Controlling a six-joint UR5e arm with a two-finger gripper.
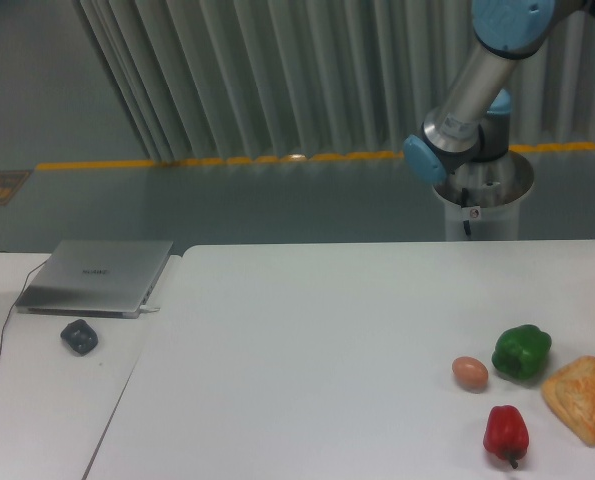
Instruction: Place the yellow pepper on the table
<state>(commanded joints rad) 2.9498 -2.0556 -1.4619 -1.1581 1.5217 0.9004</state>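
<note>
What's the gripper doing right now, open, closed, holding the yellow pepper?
Gripper: not in view; only the arm shows, running off the top of the frame. Jaws' state cannot be told. No yellow pepper is visible either.

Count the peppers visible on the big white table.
2: a green pepper near the right edge, beside the egg, and a red pepper in front of it. No yellow pepper shows; it may be out of frame.

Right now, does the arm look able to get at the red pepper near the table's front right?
Probably yes. The red pepper stands apart from the egg and green pepper, open from above. The gripper itself is out of frame, so that is unconfirmed.
</note>
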